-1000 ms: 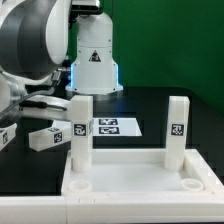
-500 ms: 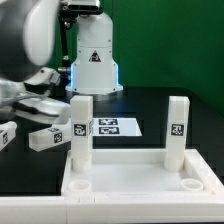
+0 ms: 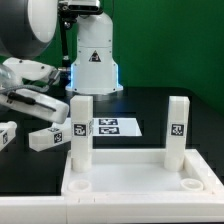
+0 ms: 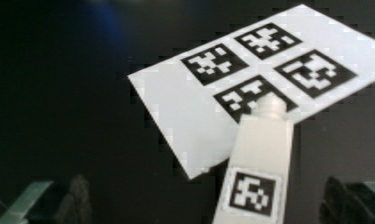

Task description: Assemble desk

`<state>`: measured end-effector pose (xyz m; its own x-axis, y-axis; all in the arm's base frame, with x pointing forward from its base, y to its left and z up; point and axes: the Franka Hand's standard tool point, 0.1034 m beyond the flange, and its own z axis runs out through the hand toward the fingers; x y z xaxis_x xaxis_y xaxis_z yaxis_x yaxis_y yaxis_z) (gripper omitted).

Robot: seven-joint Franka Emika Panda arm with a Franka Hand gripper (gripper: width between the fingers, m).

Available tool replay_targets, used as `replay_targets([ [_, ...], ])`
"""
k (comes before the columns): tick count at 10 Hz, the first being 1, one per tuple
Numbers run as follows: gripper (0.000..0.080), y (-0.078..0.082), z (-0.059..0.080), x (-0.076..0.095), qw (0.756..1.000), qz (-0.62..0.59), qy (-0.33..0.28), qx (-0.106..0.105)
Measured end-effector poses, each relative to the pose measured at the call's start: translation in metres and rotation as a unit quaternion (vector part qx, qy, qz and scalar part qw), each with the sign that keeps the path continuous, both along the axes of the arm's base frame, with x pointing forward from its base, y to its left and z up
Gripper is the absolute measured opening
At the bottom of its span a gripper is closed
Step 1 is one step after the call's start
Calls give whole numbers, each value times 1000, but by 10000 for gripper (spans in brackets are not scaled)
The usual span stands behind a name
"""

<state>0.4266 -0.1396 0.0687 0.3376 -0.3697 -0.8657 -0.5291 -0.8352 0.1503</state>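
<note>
Two legs are up: the left leg (image 3: 80,128) and the right leg (image 3: 178,128) stand upright in the far corners of the tabletop (image 3: 130,205), which sits nearest the camera on the black table (image 3: 160,105). Two more lie flat on the exterior view's left: a loose leg (image 3: 50,136) near the left leg, and another leg (image 3: 5,135) cut off by the frame edge. The marker board (image 3: 115,126) lies mid-table, with the white base (image 3: 95,55) behind it and a green wall (image 3: 170,40) beyond. The gripper (image 4: 205,199) hangs near the left leg, jaws spread wide, holding nothing.
</note>
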Motion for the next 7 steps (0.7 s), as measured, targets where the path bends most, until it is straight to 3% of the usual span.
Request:
replay_targets([
  [2, 649, -6, -5, 16, 1000, -15, -17, -13],
  [3, 649, -7, -8, 22, 999, 3, -41, -1],
  [7, 649, -7, -9, 21, 999, 3, -40, -2],
])
